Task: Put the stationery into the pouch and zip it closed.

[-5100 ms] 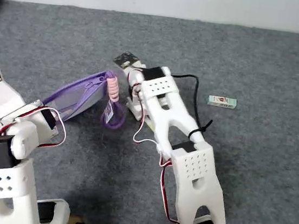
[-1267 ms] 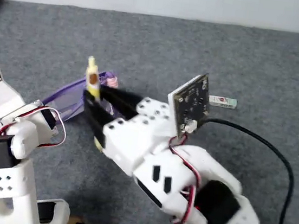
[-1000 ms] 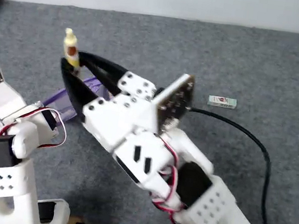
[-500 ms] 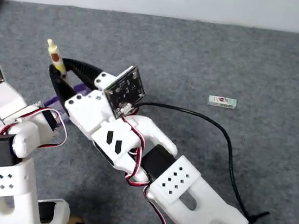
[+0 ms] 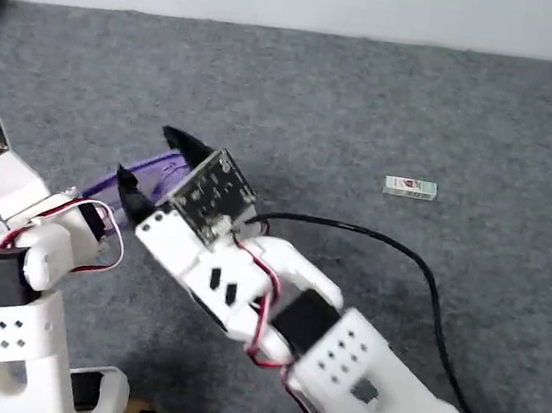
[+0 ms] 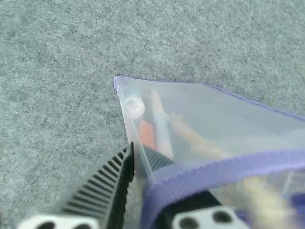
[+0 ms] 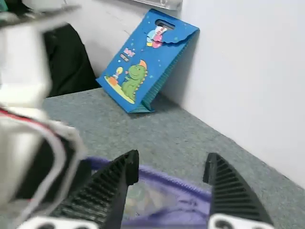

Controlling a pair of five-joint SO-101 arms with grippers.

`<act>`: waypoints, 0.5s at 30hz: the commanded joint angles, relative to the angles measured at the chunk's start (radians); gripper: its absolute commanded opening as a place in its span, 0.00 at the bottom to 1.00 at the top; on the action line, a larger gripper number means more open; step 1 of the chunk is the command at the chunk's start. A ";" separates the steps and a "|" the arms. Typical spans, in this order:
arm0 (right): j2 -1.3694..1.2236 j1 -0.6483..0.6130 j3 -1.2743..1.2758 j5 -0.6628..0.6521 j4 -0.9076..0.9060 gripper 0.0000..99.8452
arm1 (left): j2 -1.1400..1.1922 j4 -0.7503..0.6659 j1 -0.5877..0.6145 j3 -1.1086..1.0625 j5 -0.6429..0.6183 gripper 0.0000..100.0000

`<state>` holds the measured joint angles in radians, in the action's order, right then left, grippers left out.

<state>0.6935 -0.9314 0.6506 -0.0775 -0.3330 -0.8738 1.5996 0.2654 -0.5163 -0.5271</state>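
Right gripper is moving directly over the pouch, jaws spread wide with nothing between them. In its own wrist view the two black fingers straddle the pouch's purple zip edge, one on each side. I can't tell if the tips touch the fabric. Left gripper is at the pouch's end nearest the left arm, jaws clamped on the purple zip band. The ribbed finger is pressed against the clear wall just below the corner. The pouch is held above the grey carpet, clear sides, mouth not zipped as far as I can see. Inside, near the clamped corner, is an orange pen-like stick with a paler stick beside it, and both show blurred through the plastic. One small white-and-green block, maybe an eraser, lies flat on the carpet well apart from the pouch, on the far side of the right arm. A black cable from the right arm loops between the pouch and that block. Beyond the pouch, a blue gift bag leans on the white wall. The left arm's white body with red and white wires sits just beside the pouch.
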 commanded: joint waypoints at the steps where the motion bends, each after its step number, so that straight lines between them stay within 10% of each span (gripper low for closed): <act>1: 0.131 -0.002 -0.006 -0.003 -0.074 0.22 | 0.009 -0.017 0.009 0.005 -0.011 0.01; 15: 0.280 0.587 -0.002 0.204 -0.369 0.02 | 0.009 -0.017 0.009 0.005 -0.011 0.01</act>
<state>0.9697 -0.4971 0.6536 0.0729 -0.6352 -0.8738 1.5996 0.2654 -0.5163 -0.5271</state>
